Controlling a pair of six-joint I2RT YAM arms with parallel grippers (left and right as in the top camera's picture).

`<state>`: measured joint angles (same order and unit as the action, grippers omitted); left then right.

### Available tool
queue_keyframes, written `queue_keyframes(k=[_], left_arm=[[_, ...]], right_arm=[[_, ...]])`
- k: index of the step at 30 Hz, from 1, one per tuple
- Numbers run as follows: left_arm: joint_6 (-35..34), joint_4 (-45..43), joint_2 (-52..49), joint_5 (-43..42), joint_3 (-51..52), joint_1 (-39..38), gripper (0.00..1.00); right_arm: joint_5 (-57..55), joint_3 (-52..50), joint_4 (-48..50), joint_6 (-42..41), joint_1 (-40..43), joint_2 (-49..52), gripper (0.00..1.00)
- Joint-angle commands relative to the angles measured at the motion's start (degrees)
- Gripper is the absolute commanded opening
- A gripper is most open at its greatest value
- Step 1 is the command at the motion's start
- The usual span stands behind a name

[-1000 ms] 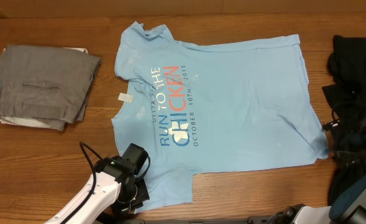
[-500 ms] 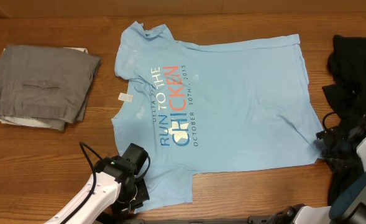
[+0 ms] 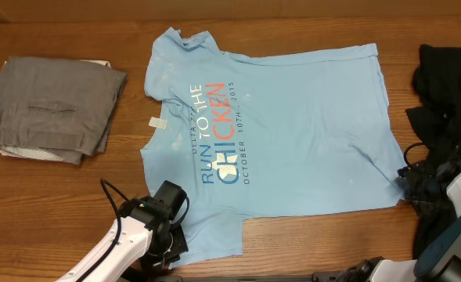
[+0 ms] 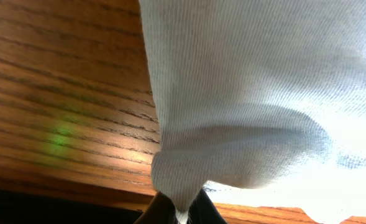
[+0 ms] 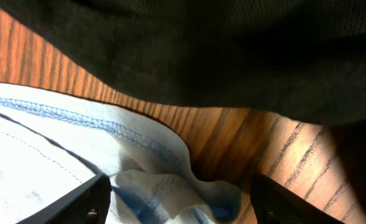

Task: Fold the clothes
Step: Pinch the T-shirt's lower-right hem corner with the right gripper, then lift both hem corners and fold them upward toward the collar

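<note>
Picture edges cut off most of the left hand [image 4: 181,210], pinching the T-shirt [image 4: 251,93], and the right hand [image 5: 179,190].

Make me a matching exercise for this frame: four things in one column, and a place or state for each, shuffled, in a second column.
Things
1. T-shirt
2. grey folded garment
3. black clothing pile
4. left tool

Places or states
A. heaped at the far right
B. shut on a sleeve edge
C. spread flat in the middle, print up
D. folded, at the far left

Pairs: 1-C; 2-D; 3-A; 4-B
</note>
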<state>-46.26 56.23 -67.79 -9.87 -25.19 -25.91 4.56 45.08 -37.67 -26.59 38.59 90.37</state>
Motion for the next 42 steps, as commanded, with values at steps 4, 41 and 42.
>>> queue_keyframes(k=[4, 41, 42], left_arm=[[1.07, 0.04, -0.09, -0.5, 0.15, -0.52, 0.08], [1.07, 0.04, -0.09, -0.55, 0.13, -0.52, 0.04], [1.07, 0.04, -0.09, -0.57, 0.13, -0.52, 0.04]], right_arm=[[0.39, 1.14, -4.68, 3.5, 0.04, 0.2, 0.73], [3.04, 1.6, -2.73, 14.67, 0.0, 6.36, 0.12], [3.06, 2.14, -3.5, 14.62, 0.04, 6.27, 0.07]])
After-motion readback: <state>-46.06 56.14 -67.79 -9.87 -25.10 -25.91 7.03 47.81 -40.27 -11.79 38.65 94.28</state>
